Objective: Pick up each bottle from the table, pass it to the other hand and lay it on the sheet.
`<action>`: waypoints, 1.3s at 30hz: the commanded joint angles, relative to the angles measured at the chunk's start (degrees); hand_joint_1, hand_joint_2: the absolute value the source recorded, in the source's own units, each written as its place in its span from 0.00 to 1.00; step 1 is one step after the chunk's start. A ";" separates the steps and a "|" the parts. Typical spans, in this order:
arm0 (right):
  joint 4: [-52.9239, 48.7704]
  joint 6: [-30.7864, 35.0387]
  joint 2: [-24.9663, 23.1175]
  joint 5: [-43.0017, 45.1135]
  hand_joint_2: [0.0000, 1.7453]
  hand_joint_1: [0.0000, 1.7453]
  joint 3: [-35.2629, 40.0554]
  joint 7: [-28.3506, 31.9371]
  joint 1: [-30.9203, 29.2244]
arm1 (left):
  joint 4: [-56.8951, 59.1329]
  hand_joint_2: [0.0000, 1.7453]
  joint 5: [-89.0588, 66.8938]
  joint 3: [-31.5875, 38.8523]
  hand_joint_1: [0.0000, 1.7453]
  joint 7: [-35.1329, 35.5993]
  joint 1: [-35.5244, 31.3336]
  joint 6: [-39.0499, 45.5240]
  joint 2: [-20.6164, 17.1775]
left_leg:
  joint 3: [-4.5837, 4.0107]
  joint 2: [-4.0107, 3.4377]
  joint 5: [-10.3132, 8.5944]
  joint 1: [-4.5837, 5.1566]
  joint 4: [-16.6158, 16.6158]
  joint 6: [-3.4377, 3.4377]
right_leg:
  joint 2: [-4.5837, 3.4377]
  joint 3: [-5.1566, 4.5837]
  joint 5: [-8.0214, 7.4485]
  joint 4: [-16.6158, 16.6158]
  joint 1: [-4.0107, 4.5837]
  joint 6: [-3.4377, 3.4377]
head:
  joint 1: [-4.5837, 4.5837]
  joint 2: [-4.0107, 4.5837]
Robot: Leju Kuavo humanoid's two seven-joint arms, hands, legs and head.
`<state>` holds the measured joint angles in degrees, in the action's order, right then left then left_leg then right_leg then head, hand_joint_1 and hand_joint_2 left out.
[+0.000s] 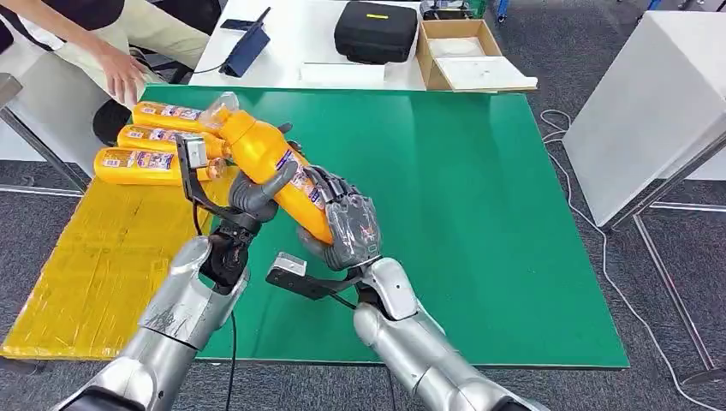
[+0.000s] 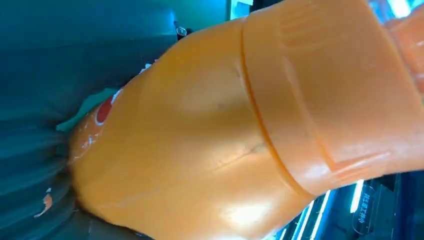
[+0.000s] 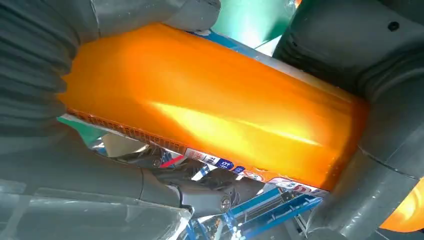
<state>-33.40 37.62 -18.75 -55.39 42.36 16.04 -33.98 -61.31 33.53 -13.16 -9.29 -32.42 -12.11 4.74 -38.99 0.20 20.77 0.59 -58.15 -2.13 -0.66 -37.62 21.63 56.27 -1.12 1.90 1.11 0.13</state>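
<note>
An orange bottle [image 1: 267,156] hangs tilted above the green table [image 1: 479,214], its clear cap toward the far left. My left hand [image 1: 255,193] wraps its middle from below and my right hand [image 1: 349,226] clasps its lower end. The bottle [image 2: 225,125] lies against my left hand [image 2: 30,150] in the left wrist view. The right wrist view has the bottle [image 3: 210,105] between the thumb and fingers of my right hand [image 3: 45,65]. Three more orange bottles [image 1: 141,163] lie side by side at the far end of the yellow sheet [image 1: 103,265].
A person sits at the far left, one hand [image 1: 124,77] near the sheet's far edge. Behind the green table a white table carries a black case [image 1: 375,30], a cardboard box [image 1: 467,56] and a dark folder [image 1: 246,47]. A white cabinet [image 1: 651,103] stands to the right.
</note>
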 commanded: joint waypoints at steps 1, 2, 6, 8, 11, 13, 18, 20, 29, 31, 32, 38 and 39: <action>5.92 2.38 -0.68 -0.99 1.00 1.00 7.54 1.20 0.84 | 1.07 1.00 -0.27 -2.45 1.00 0.32 -5.25 -0.89 1.07 | 0.25 0.23 0.10 -0.09 0.00 0.17 | 0.28 0.35 0.15 -0.04 0.09 -0.12 | 0.00 0.00; 5.92 2.38 -0.68 -0.99 1.00 1.00 7.54 1.20 0.84 | 1.07 1.00 -0.27 -2.45 1.00 0.32 -5.25 -0.89 1.07 | 0.25 0.23 0.10 -0.09 0.00 0.17 | 0.28 0.35 0.15 -0.04 0.09 -0.12 | 0.00 0.00; 3.61 2.38 -0.12 -0.83 1.00 1.00 5.86 1.68 1.43 | 0.68 1.00 0.17 -1.14 1.00 0.38 -4.88 -0.70 1.06 | 0.12 0.17 0.04 -0.08 0.01 0.12 | 0.21 0.20 0.08 -0.04 0.09 -0.09 | 0.00 0.00; 1.73 2.38 0.10 0.49 1.00 1.00 4.38 3.08 1.92 | -0.01 1.00 0.46 -0.33 1.00 0.04 -4.54 -0.35 0.90 | 0.48 0.30 0.19 -0.09 0.01 0.25 | 0.38 0.59 0.27 -0.04 0.10 -0.19 | 0.00 0.00; -2.96 2.12 1.08 6.97 1.00 0.98 2.20 6.65 2.21 | -2.27 1.00 1.01 2.31 1.00 -0.41 -3.29 0.60 -0.03 | 0.26 0.18 0.12 -0.08 -0.01 0.18 | 0.23 0.33 0.16 -0.03 0.08 -0.13 | 0.00 0.00; -10.13 0.27 3.08 14.22 1.00 0.00 0.55 8.94 3.41 | -3.41 1.00 1.17 4.34 1.00 -0.73 -2.41 1.02 -0.77 | 0.10 0.08 0.05 -0.07 0.00 0.12 | 0.12 0.16 0.06 -0.04 0.08 -0.09 | 0.00 0.00; -30.25 -7.32 8.93 28.90 1.00 0.00 -3.46 11.02 9.27 | -4.22 1.00 -1.75 7.39 1.00 -2.38 -1.40 3.34 -1.19 | 0.12 0.10 0.06 -0.02 0.03 0.12 | 0.11 0.21 0.08 -0.04 0.03 -0.09 | 0.02 0.00; -35.69 -7.78 10.55 30.82 1.00 0.00 -4.81 10.58 11.00 | -4.18 1.00 -3.59 7.73 1.00 -3.24 -1.35 4.63 -1.29 | 0.46 0.16 0.22 -0.04 0.02 0.23 | 0.22 0.59 0.24 -0.04 0.06 -0.18 | 0.02 0.00; -48.04 -7.57 14.66 35.28 1.00 0.00 -8.74 11.33 15.79 | -5.55 1.00 -14.62 9.10 1.00 -7.57 -0.37 14.19 -2.36 | 0.16 0.24 0.11 0.00 0.04 0.15 | 0.22 0.31 0.15 -0.03 0.03 -0.10 | 0.00 0.00; -48.92 -7.82 14.95 35.37 1.00 0.00 -8.86 11.27 16.26 | -5.81 1.00 -14.68 9.34 1.00 -7.54 -0.18 14.19 -2.46 | 0.03 0.16 0.05 0.00 0.04 0.10 | 0.12 0.16 0.06 -0.05 0.03 -0.06 | 0.02 0.00; -49.51 -7.67 14.95 35.33 1.00 0.00 -9.17 11.29 16.75 | -6.00 1.00 -17.96 9.05 1.00 -8.38 0.13 16.61 -3.23 | 0.23 0.15 0.14 0.01 0.05 0.17 | 0.13 0.35 0.15 -0.04 0.02 -0.11 | 0.00 0.00; -56.09 -7.15 17.11 35.70 1.00 0.00 -16.16 10.37 20.08 | -8.66 1.00 -40.36 8.98 1.00 -10.84 4.19 26.98 -6.80 | 0.52 0.02 0.25 0.01 0.10 0.25 | 0.05 0.60 0.23 -0.09 0.02 -0.18 | 0.00 0.00; -56.92 -7.57 17.46 36.13 1.00 0.00 -17.78 10.54 20.88 | -8.39 1.00 -47.34 8.86 1.00 -10.66 4.99 30.28 -7.27 | 0.13 0.09 0.09 0.01 0.08 0.12 | 0.08 0.24 0.08 -0.07 0.01 -0.07 | 0.00 0.00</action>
<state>-81.54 31.12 -5.95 -20.57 32.88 27.39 -16.78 -68.93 8.58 -4.96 -19.34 -30.55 8.22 1.71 -39.11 0.25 20.79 0.59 -58.15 -2.13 -0.64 -37.65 21.65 56.27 -1.11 1.90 1.11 0.13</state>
